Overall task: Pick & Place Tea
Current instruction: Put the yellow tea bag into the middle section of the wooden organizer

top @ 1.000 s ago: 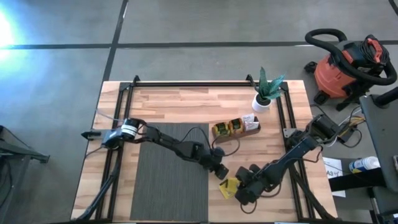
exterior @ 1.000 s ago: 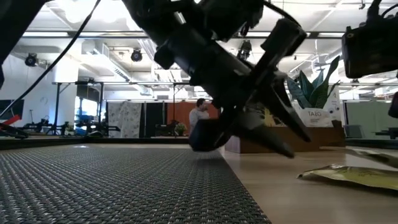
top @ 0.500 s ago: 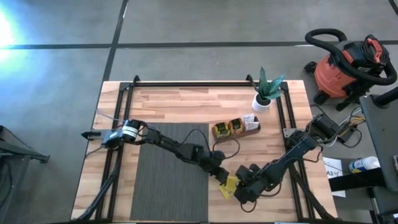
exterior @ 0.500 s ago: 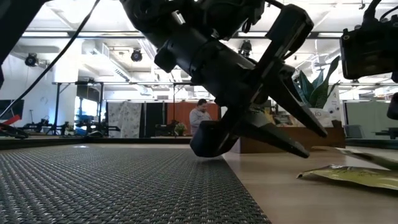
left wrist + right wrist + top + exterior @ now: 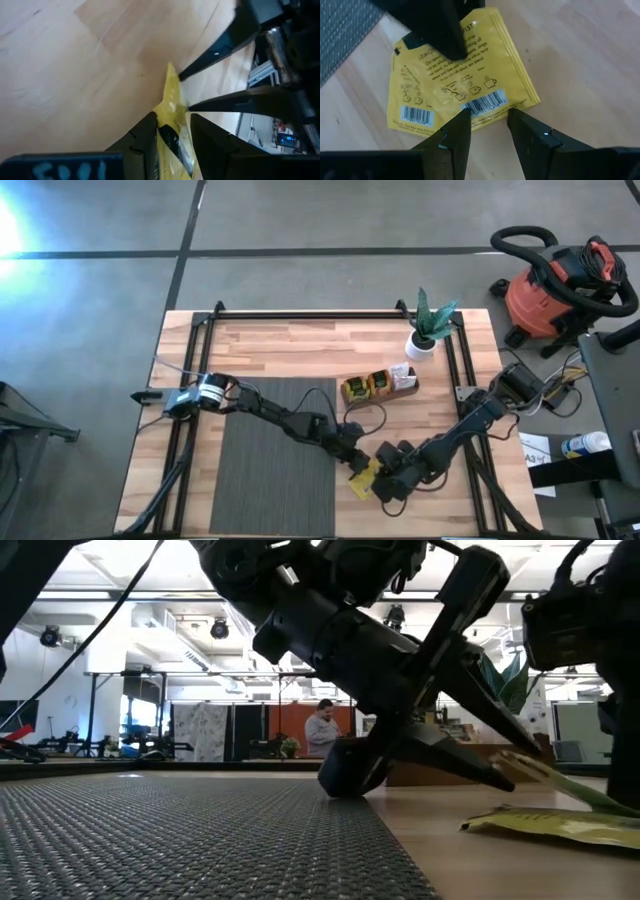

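While a second ago the left gripper [image 5: 360, 468] was short of the sachets, it has now reached them, and its dark fingers [image 5: 145, 137] straddle the raised edge of a flat yellow square tea sachet [image 5: 172, 120] with dark marks; jaws narrow, either side of the packet, firm grip not certain. The right gripper [image 5: 385, 483] has shifted slightly toward the left one, fingers [image 5: 455, 135] parted a little, hovering above the sachets, holding nothing. Two overlapping yellow sachets [image 5: 465, 85] show black print, cup icons and barcodes. They lie on the bare light wooden table [image 5: 300, 345] near its front edge, just right of the grey woven mat [image 5: 270, 470]. In the low view one sachet [image 5: 545, 825] lies flat, another tilts up.
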{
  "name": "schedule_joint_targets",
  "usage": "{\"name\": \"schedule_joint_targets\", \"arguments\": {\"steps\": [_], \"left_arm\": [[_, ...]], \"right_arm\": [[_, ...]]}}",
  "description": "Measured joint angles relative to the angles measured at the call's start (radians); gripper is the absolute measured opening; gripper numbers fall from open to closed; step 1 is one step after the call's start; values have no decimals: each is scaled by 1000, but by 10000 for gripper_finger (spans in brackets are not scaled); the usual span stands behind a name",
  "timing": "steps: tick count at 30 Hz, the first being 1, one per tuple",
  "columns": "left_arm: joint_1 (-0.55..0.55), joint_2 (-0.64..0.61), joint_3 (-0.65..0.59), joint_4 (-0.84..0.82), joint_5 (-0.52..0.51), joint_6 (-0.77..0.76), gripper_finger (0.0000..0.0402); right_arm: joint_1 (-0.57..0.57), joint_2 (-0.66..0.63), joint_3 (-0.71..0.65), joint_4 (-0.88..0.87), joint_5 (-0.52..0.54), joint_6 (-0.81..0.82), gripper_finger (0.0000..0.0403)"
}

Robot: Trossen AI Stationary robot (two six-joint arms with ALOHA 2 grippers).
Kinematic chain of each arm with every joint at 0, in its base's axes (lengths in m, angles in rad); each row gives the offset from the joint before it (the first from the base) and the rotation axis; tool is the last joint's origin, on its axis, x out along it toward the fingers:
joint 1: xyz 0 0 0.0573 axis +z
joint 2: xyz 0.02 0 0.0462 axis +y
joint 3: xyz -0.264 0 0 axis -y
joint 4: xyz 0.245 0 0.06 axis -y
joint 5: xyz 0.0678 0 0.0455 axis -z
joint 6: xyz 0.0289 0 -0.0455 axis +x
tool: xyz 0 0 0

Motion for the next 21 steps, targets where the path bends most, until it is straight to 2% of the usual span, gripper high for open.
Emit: {"name": "schedule_joint_targets", "arguments": {"steps": [7, 17, 21], "left_arm": [[-5, 7, 2, 12, 7, 0, 101], [-6, -16, 0, -19, 15, 64, 12], [-8, -42, 7, -69, -26, 107, 3]], "right_arm": [[-8, 1, 0, 14, 8, -7, 137], [-10, -29, -4, 5, 11, -49, 137], [-10, -83, -4, -7, 12, -84, 137]]}}
